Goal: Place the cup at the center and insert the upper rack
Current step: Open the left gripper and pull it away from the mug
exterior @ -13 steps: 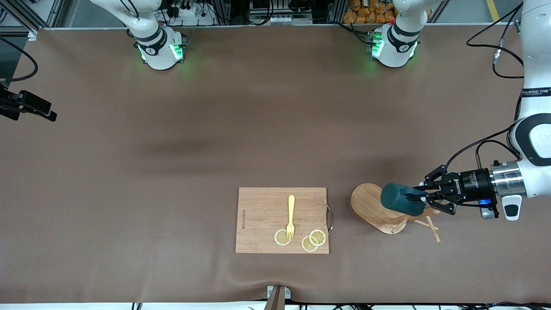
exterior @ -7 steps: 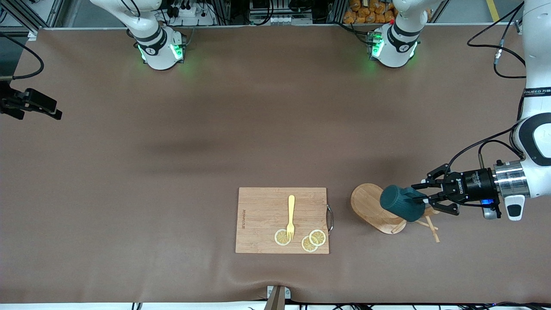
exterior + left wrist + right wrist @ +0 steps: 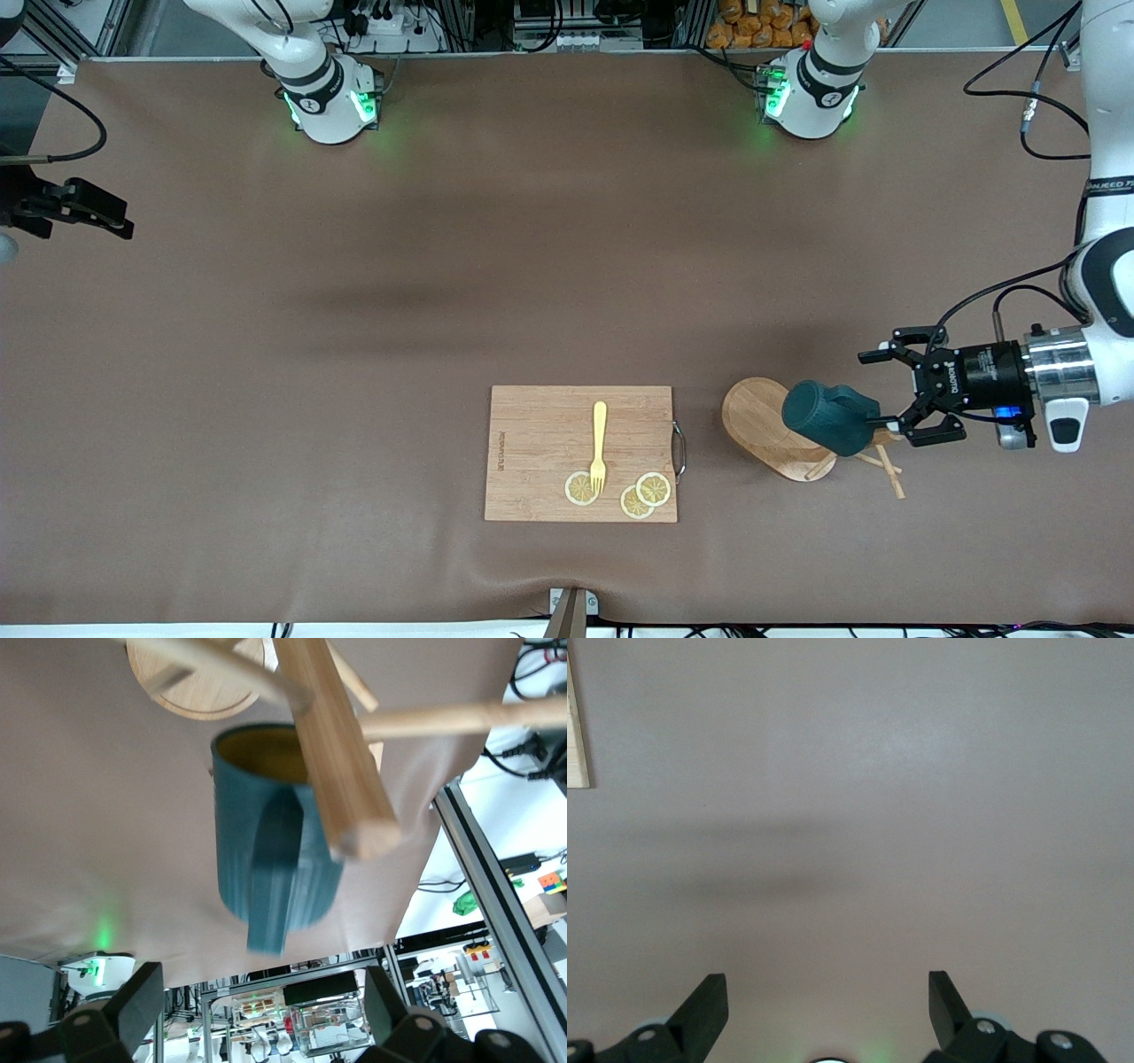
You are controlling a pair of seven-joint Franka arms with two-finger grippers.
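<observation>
The dark teal cup (image 3: pixel 828 416) hangs on the wooden rack (image 3: pixel 764 425), which stands upright with its oval base down on the table and its post and pegs (image 3: pixel 881 462) above it. My left gripper (image 3: pixel 884 396) is open and empty, just clear of the cup on the side of the left arm's end. In the left wrist view the cup (image 3: pixel 275 850) shows its handle beside the rack's post (image 3: pixel 337 753), ahead of the open left gripper (image 3: pixel 261 979). My right gripper (image 3: pixel 111 217) waits open over the table's right-arm end, also in its own view (image 3: pixel 828 988).
A rectangular wooden cutting board (image 3: pixel 540 425) lies beside the rack toward the right arm's end, carrying a yellow fork (image 3: pixel 599 447) and three lemon slices (image 3: pixel 654 488). The table's front edge (image 3: pixel 567 611) lies a short way nearer to the front camera than the board.
My left gripper has opened, let go of the cup and drawn back toward the left arm's end. The cup stays on the rack. The right gripper has drifted slightly.
</observation>
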